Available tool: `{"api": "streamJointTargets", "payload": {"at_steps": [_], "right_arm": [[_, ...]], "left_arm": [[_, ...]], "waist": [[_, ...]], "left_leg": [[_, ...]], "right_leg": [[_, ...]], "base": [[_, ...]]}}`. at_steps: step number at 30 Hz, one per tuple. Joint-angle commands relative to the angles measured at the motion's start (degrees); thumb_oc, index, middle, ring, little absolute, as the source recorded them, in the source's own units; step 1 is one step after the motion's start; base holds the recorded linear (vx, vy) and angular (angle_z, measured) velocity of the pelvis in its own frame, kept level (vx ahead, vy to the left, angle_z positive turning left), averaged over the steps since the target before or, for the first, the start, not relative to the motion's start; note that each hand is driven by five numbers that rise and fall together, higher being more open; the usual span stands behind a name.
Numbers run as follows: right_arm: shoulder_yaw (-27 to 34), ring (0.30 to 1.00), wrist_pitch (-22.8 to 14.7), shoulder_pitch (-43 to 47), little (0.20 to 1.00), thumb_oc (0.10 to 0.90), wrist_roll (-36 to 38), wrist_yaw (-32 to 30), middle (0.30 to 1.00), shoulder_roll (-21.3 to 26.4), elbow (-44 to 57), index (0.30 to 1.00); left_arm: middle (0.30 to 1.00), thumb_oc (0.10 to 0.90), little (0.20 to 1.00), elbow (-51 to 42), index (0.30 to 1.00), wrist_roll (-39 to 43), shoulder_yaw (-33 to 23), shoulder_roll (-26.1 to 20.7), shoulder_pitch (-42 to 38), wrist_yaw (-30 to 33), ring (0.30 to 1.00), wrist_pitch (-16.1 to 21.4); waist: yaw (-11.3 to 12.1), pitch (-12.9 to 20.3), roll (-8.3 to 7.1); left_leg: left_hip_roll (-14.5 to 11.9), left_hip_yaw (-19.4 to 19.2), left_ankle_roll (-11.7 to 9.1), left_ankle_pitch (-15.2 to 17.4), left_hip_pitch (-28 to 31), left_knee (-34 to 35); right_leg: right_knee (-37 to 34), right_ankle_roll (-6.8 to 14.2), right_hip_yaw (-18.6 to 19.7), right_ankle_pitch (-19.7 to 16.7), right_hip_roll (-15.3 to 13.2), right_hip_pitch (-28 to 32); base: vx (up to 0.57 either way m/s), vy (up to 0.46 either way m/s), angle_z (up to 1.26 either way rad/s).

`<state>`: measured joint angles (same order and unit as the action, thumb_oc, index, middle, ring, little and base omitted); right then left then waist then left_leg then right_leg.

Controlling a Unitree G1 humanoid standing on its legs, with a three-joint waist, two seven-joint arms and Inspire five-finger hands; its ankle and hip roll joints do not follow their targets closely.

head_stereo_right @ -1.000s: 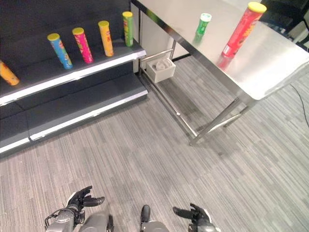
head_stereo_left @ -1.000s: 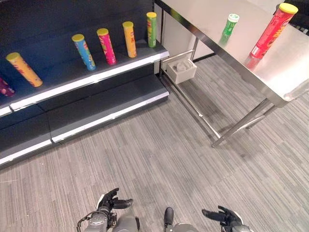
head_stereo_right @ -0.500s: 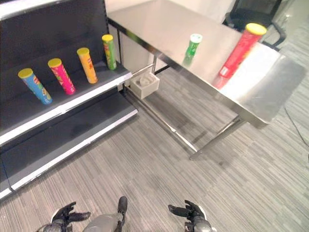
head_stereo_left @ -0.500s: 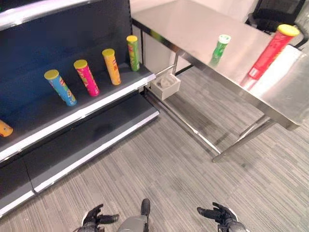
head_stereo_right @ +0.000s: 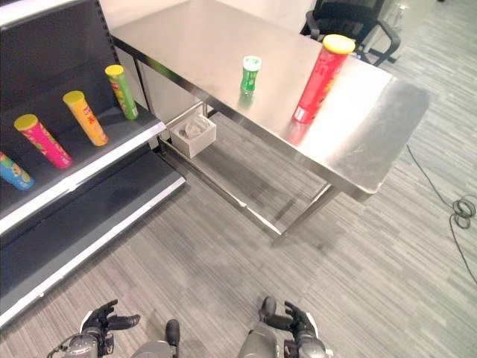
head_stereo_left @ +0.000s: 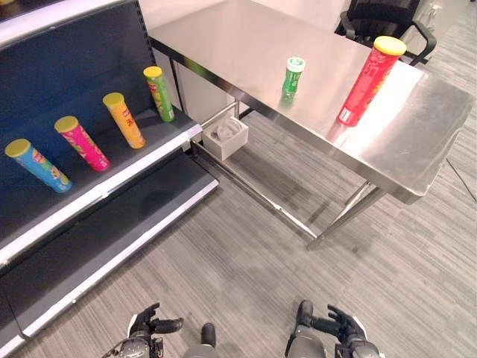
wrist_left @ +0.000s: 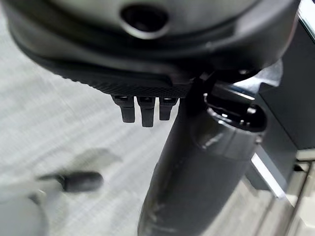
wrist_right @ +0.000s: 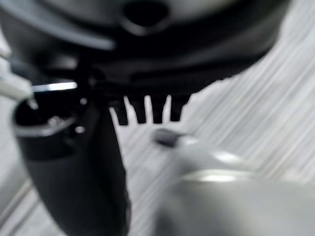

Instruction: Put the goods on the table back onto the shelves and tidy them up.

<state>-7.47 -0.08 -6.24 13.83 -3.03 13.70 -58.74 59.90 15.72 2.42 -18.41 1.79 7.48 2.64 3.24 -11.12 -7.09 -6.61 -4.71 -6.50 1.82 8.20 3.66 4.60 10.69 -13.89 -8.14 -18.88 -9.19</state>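
While our left hand and right hand hung empty with fingers relaxed, the red can stood on the table far ahead, seemingly light, stiff, slick, best gripped mid-body.

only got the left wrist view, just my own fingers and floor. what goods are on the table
Observer: Two stand upright on the steel table: a tall red can with a yellow lid and a short green can.
Operator: which one is nearer the shelf
Observer: The green can. The red can stands further along, toward the end by the black chair.
Operator: right hand holding anything
Observer: No. The right hand hangs low over the floor with its fingers relaxed and empty.
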Motion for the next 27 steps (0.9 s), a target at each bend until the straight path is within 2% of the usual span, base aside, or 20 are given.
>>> {"api": "streamJointTargets", "payload": {"at_steps": [1,8,9,10,11,12,13,16,17,18,21,22,24,27], "right_arm": [[1.39,0.900,-1.47,6.49,0.900,0.800,-0.91,-1.40,0.900,5.21,1.76,0.900],[1.39,0.900,-1.47,6.49,0.900,0.800,-0.91,-1.40,0.900,5.21,1.76,0.900],[1.82,0.900,-1.67,6.11,0.900,0.800,-0.25,-1.39,0.900,6.05,2.15,0.900],[1.69,0.900,-2.79,7.58,0.900,0.800,2.10,-2.05,0.900,7.61,2.72,0.900],[1.70,0.900,-3.31,6.73,0.900,0.800,3.22,-2.27,0.900,8.51,5.17,0.900],[1.86,0.900,-2.87,6.60,0.900,0.800,3.31,-2.34,0.900,8.80,4.80,0.900],[2.17,0.900,-2.75,6.28,0.900,0.800,3.66,-2.39,0.900,8.35,4.76,0.900],[2.17,0.900,-2.75,6.28,0.900,0.800,3.66,-2.39,0.900,8.35,4.76,0.900],[1.96,0.900,-2.82,6.37,0.900,0.800,3.45,-2.66,0.900,8.35,4.46,0.900],[1.82,0.900,-2.66,6.60,0.900,0.800,2.48,-2.45,0.900,8.17,5.03,0.900],[1.82,0.900,-2.65,6.58,0.900,0.800,2.47,-2.45,0.900,8.16,5.05,0.900],[2.05,0.900,-2.48,6.55,0.900,0.800,2.10,-2.59,0.900,7.19,4.70,0.900],[1.49,0.900,-2.30,7.06,0.900,0.800,1.35,-2.26,0.900,6.39,3.34,0.900],[1.49,0.900,-2.30,7.06,0.900,0.800,1.35,-2.26,0.900,6.39,3.34,0.900]], "left_arm": [[0.900,0.800,0.900,-2.52,0.900,0.08,1.54,0.56,-3.28,-0.48,0.900,2.50],[0.900,0.800,0.900,-2.52,0.900,0.08,1.54,0.56,-3.28,-0.48,0.900,2.50],[0.900,0.800,0.900,-3.80,0.900,2.36,1.28,0.99,-2.67,-0.57,0.900,2.64],[0.900,0.800,0.900,-5.27,0.900,3.82,2.04,2.36,-2.27,-0.74,0.900,2.77],[0.900,0.800,0.900,-6.49,0.900,4.35,2.11,2.71,-1.76,-1.27,0.900,2.20],[0.900,0.800,0.900,-6.78,0.900,4.13,2.52,3.02,-2.16,-1.37,0.900,2.03],[0.900,0.800,0.900,-5.74,0.900,2.84,3.93,3.35,-2.70,-1.55,0.900,1.90],[0.900,0.800,0.900,-5.74,0.900,2.84,3.93,3.35,-2.69,-1.55,0.900,1.90],[0.900,0.800,0.900,-5.51,0.900,2.26,4.44,3.31,-2.63,-1.64,0.900,1.84],[0.900,0.800,0.900,-4.96,0.900,1.42,4.28,3.27,-1.73,-2.40,0.900,1.63],[0.900,0.800,0.900,-4.96,0.900,1.42,4.29,3.27,-1.72,-2.40,0.900,1.64],[0.900,0.800,0.900,-2.52,0.900,0.60,4.39,3.72,-1.60,-2.30,0.900,1.61],[0.900,0.800,0.900,-0.72,0.900,0.37,3.79,3.11,-2.13,-1.96,0.900,1.67],[0.900,0.800,0.900,-0.72,0.900,0.37,3.79,3.11,-2.13,-1.96,0.900,1.67]], "waist": [[-0.50,-2.56,2.46],[-0.50,-2.56,2.46],[-0.51,-2.40,2.86],[-0.75,-3.26,4.32],[-0.60,-5.03,3.87],[0.06,-5.42,3.99],[0.11,-4.67,4.98],[0.10,-4.62,4.97],[1.24,-4.29,6.35],[1.28,-3.79,7.45],[1.39,-3.93,7.44],[0.26,-2.75,7.06],[0.16,-2.35,6.36],[0.16,-2.35,6.36]], "left_leg": [[-0.46,2.57,0.09,1.04,1.76,1.03],[-0.46,2.57,0.09,1.04,1.76,1.03],[-3.08,3.90,-0.52,1.19,1.64,-0.47],[-6.03,5.53,-1.80,-2.25,-2.60,-8.82],[-9.20,2.32,-1.22,-9.63,-9.15,-23.41],[-3.86,3.20,-0.24,-5.62,-12.69,-23.05],[0.05,1.04,0.45,-5.59,-15.57,-9.22],[0.07,1.05,0.45,-5.63,-15.59,-9.17],[2.86,4.41,0.03,-10.52,-17.87,-3.05],[4.50,2.97,-0.34,-12.08,-16.66,0.17],[4.49,2.86,-0.33,-12.04,-16.45,0.21],[5.21,1.94,0.64,-10.25,-12.99,0.73],[5.87,0.78,2.40,-7.94,-11.47,0.13],[5.87,0.78,2.40,-7.94,-11.46,0.13]], "right_leg": [[-8.47,3.12,-0.48,-2.84,3.85,5.64],[-8.47,3.12,-0.48,-2.84,3.85,5.64],[-7.27,1.98,-1.20,-1.26,5.35,5.84],[-8.18,-0.64,-3.62,2.44,9.36,7.87],[-9.60,-4.50,-5.56,6.38,12.61,12.74],[-9.60,-4.46,-5.61,8.31,12.86,13.43],[-9.60,-3.83,-6.10,8.79,13.34,13.39],[-9.60,-3.83,-6.11,8.79,13.33,13.35],[-9.60,-3.92,-5.56,9.50,14.84,13.95],[-9.60,-4.21,-3.89,10.99,15.80,16.09],[-9.60,-4.20,-3.78,10.99,15.78,16.23],[-9.60,-3.54,-2.96,11.15,13.81,18.20],[-8.05,-2.60,-1.80,11.15,11.85,18.32],[-8.05,-2.60,-1.80,11.15,11.85,18.32]], "base": [[0.00,0.000,0.48],[0.02,-0.036,-0.16],[0.28,-0.692,0.27],[0.49,-1.194,0.38],[0.45,-1.089,0.84],[0.48,-0.662,1.47],[0.27,-0.161,1.28],[0.10,0.001,-0.20],[0.40,0.139,-0.45],[0.40,0.139,-0.15],[0.17,0.114,-0.53],[0.30,0.274,-1.06],[0.25,0.272,-0.68],[0.07,0.102,-0.11]]}}
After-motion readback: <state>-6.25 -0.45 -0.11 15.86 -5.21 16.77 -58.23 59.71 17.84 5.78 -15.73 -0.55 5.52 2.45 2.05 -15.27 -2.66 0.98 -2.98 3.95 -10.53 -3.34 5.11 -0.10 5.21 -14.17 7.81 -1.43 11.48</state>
